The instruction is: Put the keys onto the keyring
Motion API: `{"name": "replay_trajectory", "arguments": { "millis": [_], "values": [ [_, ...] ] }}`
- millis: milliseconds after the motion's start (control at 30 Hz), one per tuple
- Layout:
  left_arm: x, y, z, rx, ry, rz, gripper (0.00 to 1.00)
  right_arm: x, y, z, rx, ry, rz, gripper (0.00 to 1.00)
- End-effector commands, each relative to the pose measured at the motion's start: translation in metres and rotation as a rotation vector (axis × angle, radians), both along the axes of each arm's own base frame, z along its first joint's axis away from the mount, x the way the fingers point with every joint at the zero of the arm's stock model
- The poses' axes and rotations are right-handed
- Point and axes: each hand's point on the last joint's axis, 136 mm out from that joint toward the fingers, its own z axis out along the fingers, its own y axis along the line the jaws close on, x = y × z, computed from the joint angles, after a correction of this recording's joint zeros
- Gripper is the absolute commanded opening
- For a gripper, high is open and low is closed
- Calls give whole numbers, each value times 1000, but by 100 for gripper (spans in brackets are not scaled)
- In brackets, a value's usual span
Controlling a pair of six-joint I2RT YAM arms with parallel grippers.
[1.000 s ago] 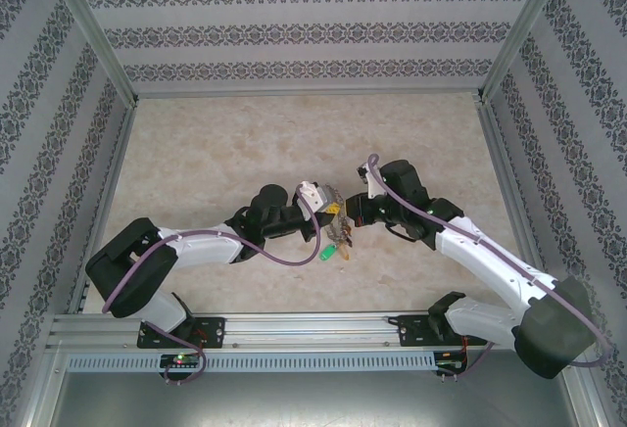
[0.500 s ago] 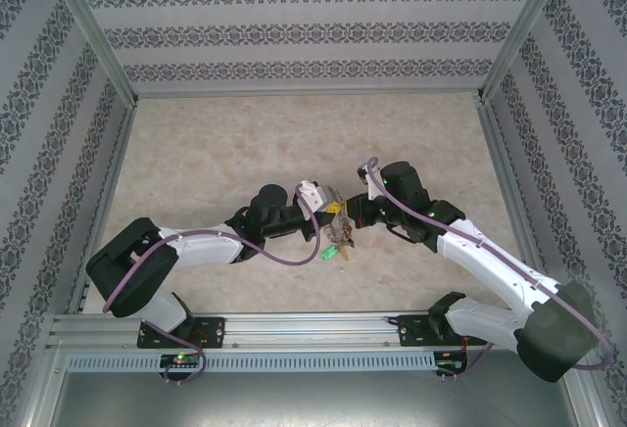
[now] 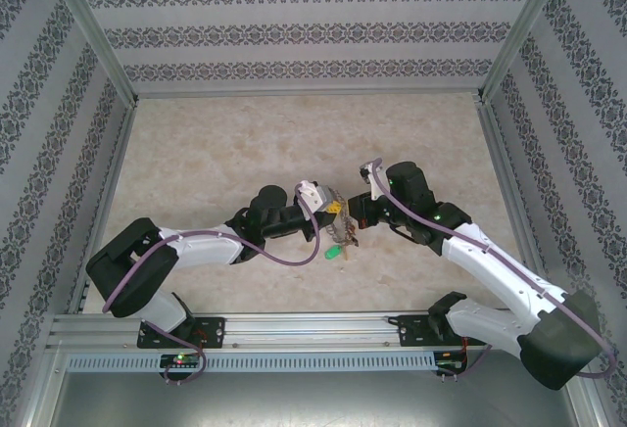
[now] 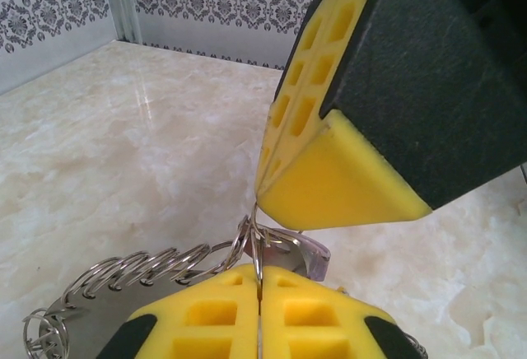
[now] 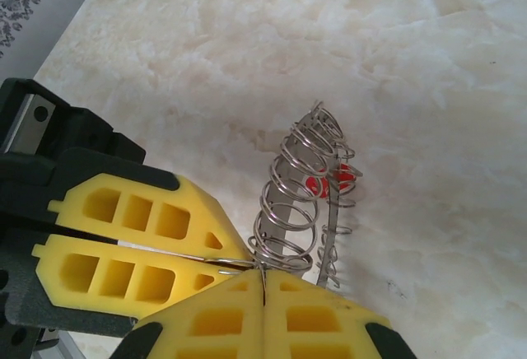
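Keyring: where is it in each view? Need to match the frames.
Top external: keyring mid-table, between the two arm tips.
Left wrist: keyring bottom left, loops fanning out from the near fingers.
Right wrist: keyring centre, standing up from the bottom fingers.
Shared landmark: left gripper and right gripper both pinch it, yellow fingers meeting.

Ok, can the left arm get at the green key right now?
Probably not yet. The left gripper is shut on the keyring, and the right gripper pinches it too. The green key hangs close by from the keyring, so reach looks fine, but its grip is taken.
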Motion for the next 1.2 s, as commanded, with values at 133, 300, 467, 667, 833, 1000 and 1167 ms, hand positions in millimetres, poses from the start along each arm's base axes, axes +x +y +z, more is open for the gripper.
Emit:
{"name": "replay_trajectory", "arguments": {
  "millis": [133,300,467,667,833,1000,1167],
  "values": [
    [-2,-9,13,-43,-28,-14,13,2,10,30,7,-123,63,0],
    [-2,-10,15,-32,-31,-25,14,0,16,33,6,-132,92,0],
    [-3,-11,14,-9,-32,-36,16,-2,21,35,5,-137,118,0],
    [-3,-10,11,32,-34,-43,17,-6,25,35,10,-137,152,0],
    [-2,-10,10,54,-39,-41,15,-7,27,34,7,-134,164,0],
    [-2,-9,8,74,-35,-40,6,-8,28,32,4,-128,173,0],
    [-1,-7,9,78,-40,-29,0,-8,25,28,-7,-118,160,0]
  ]
}}
